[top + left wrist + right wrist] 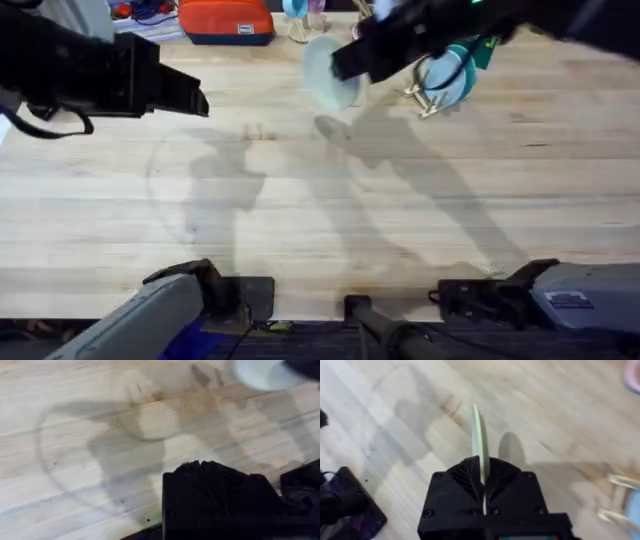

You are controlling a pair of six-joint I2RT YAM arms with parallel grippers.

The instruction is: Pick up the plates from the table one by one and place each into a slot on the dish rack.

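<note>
Presently, item one: counter, pale planked wood, its broad middle and near portion bare apart from shadows, giving wide open room between the arm bases and the far row of objects.

Item two: cream-yellow plate, held off the counter at far centre, tilted on edge, its shadow on the wood just below. In the right wrist view the plate stands edge-on, rim rising straight out of the jaws.

Item three: right gripper, jaws clenched on the plate's rim; the arm reaches from the lower right base across to the far centre, showing large and dark.

Item four: dish rack, light wood, at the far right just beside the held plate, with a light blue plate standing in it.

Item five: left gripper, raised over the far left of the counter, well apart from the plate, pointing toward the middle; its jaws are closed.

Item six: orange pouch, at the far edge.
</note>
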